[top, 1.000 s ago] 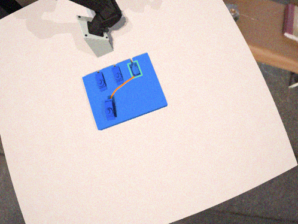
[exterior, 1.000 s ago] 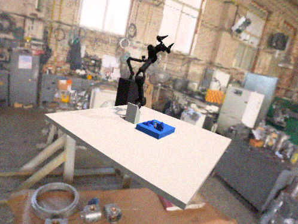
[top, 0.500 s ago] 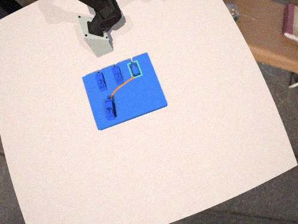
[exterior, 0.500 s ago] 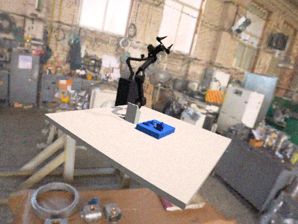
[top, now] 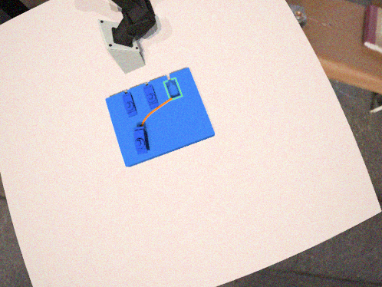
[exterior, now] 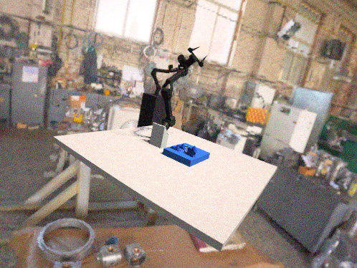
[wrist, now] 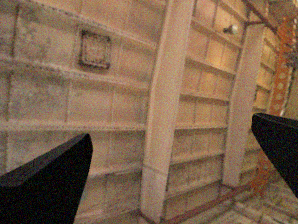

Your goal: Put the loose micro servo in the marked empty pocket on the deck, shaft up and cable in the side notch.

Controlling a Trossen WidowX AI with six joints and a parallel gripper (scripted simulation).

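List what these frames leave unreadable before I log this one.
- Loose servo: shaft direction and ears too small in the top view; in the exterior view it blurs into the deck.
- Marked pocket: side notch unresolved.
- End effector: raised high; the wrist view shows only wall, no deck.

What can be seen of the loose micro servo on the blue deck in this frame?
The loose micro servo is a small dark blue block with a round output on its upper face. It lies on the blue deck near the front-left edge, outside any pocket. An orange cable curves from its far end to the green-outlined pocket. Nothing grips it; the gripper is open, high above the table.
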